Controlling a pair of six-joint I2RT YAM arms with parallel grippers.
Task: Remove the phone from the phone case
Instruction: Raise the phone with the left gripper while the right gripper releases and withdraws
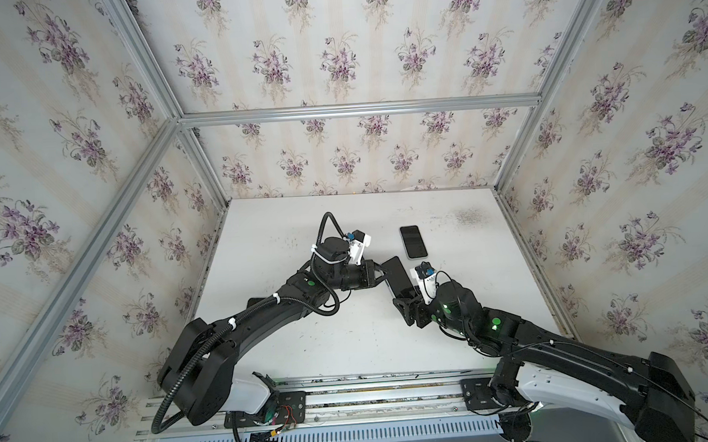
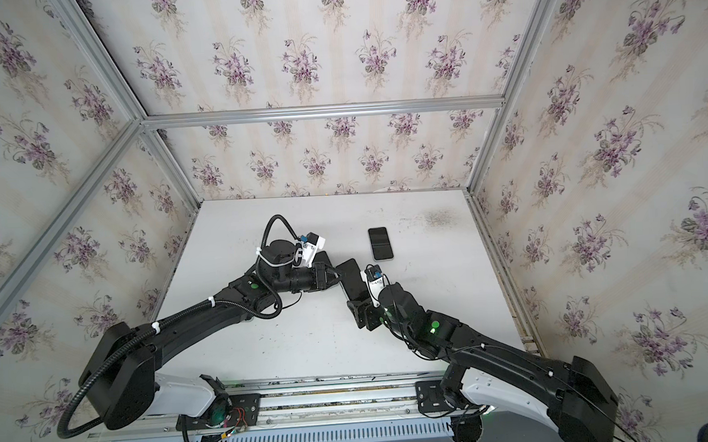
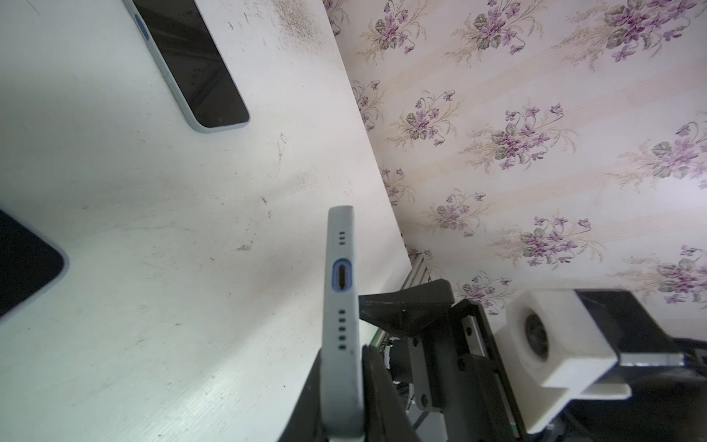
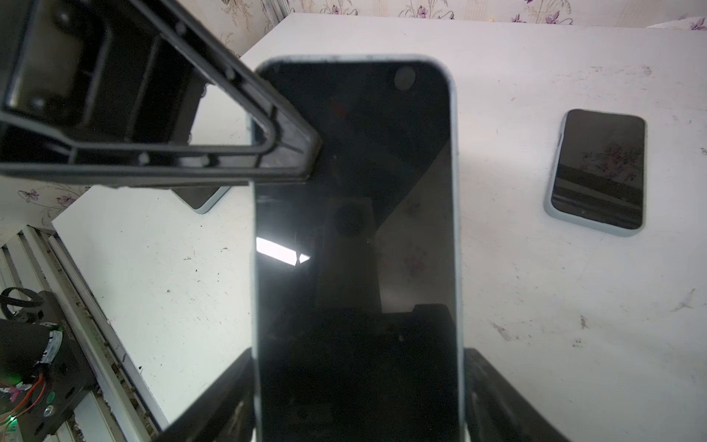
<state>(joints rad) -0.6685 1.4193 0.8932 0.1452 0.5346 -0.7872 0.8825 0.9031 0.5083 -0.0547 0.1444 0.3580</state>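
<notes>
Phone (image 1: 396,271), in its pale case (image 3: 340,325), hung above the table (image 1: 309,349), near end clasped across its width by the right gripper (image 4: 359,390), left edge pinched by the clenched left gripper (image 1: 381,275), second phone (image 1: 413,241) lying far right.

Soft, even, bright light leaves only faint shadows on the white table (image 1: 350,347); wide-angle distortion bends the top views' edges, and the held phone (image 4: 355,248) mirrors a glare patch.
</notes>
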